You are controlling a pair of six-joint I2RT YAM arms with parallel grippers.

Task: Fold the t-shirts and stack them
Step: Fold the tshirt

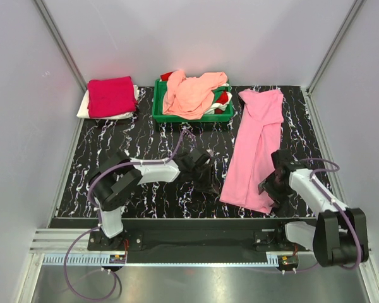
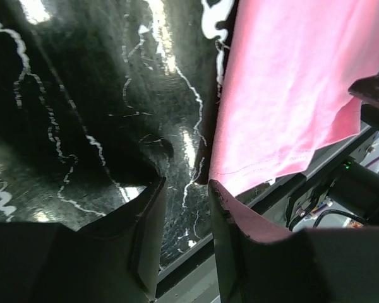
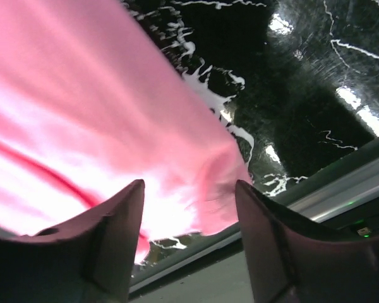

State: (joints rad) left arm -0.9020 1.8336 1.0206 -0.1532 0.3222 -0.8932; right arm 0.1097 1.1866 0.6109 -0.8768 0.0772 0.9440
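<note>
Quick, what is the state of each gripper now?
Left gripper: open, holding nothing, beside the pink t-shirt.
Right gripper: open over the pink t-shirt's near corner, not gripping it.

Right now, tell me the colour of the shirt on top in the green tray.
The t-shirt is peach-salmon, clearest in the top external view.

Black tabletop (image 1: 114, 136), white-veined and glossy, catches bright glare. Boxed in by pale grey walls (image 1: 208, 38) at 9, 12 and 3 o'clock, with aluminium posts (image 1: 62, 44) at 11 and 1. Ends in a slotted metal rail (image 1: 196, 257) at 6 o'clock.
</note>
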